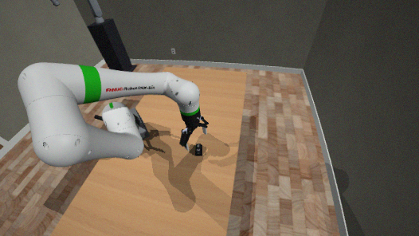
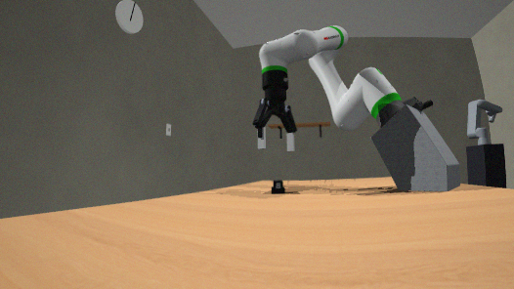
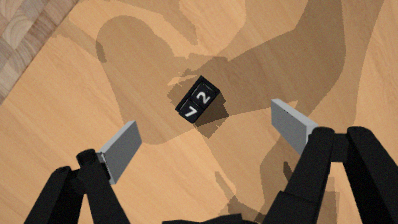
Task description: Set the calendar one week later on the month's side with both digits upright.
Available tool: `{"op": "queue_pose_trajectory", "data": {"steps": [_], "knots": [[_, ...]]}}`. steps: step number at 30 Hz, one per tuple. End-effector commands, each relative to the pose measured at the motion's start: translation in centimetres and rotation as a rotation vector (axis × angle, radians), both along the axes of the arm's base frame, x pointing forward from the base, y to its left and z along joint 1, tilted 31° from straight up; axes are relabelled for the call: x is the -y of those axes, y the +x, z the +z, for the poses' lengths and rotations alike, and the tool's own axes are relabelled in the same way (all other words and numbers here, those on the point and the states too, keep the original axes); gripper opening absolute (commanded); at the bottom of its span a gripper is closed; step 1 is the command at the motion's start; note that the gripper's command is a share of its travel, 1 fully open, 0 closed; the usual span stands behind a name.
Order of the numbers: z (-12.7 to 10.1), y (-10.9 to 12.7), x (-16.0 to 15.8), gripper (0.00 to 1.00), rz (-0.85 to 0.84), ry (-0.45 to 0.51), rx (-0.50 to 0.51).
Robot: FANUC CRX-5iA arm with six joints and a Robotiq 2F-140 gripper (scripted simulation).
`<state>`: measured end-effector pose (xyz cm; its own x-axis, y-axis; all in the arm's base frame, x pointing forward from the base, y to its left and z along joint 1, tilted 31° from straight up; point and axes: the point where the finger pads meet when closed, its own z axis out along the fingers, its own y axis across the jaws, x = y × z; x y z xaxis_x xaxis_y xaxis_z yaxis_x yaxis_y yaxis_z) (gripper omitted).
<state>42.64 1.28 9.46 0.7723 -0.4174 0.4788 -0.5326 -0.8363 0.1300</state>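
Note:
The calendar (image 1: pixel 198 150) (image 2: pixel 278 186) (image 3: pixel 198 100) is a small black tray with two black cubes standing side by side on the wooden table. In the wrist view the cubes' top faces show a white 2 (image 3: pixel 203 96) and a white 7 (image 3: pixel 190 110). The side with the month's name does not show clearly in any view. My gripper (image 1: pixel 196 139) (image 2: pixel 276 143) (image 3: pixel 203 122) is open and empty. It hangs well above the calendar, almost straight over it, with its fingers spread to either side.
The robot's grey base (image 2: pixel 415 151) stands at the back right of the table (image 2: pixel 244 234). A parquet floor (image 1: pixel 279 151) borders the table on the right. A second dark stand (image 1: pixel 109 44) (image 2: pixel 485 163) is behind the table.

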Motion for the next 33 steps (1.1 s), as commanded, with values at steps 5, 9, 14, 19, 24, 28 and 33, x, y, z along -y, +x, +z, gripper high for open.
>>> {"op": "queue_pose_trajectory", "data": {"steps": [5, 9, 14, 19, 24, 28, 33], "knots": [[-0.5, 0.2, 0.2, 1.00, -0.253, 0.092, 0.116], [-0.7, 0.3, 0.3, 1.00, -0.361, 0.136, 0.161], [-0.9, 0.4, 0.4, 1.00, -0.442, 0.169, 0.194], [-1.2, 0.5, 0.6, 1.00, -0.607, 0.236, 0.262], [-1.4, 0.6, 0.7, 1.00, -0.712, 0.279, 0.305], [-1.4, 0.6, 0.7, 0.28, -0.717, 0.281, 0.307], [-1.4, 0.6, 0.7, 0.28, -0.717, 0.281, 0.307]]}}
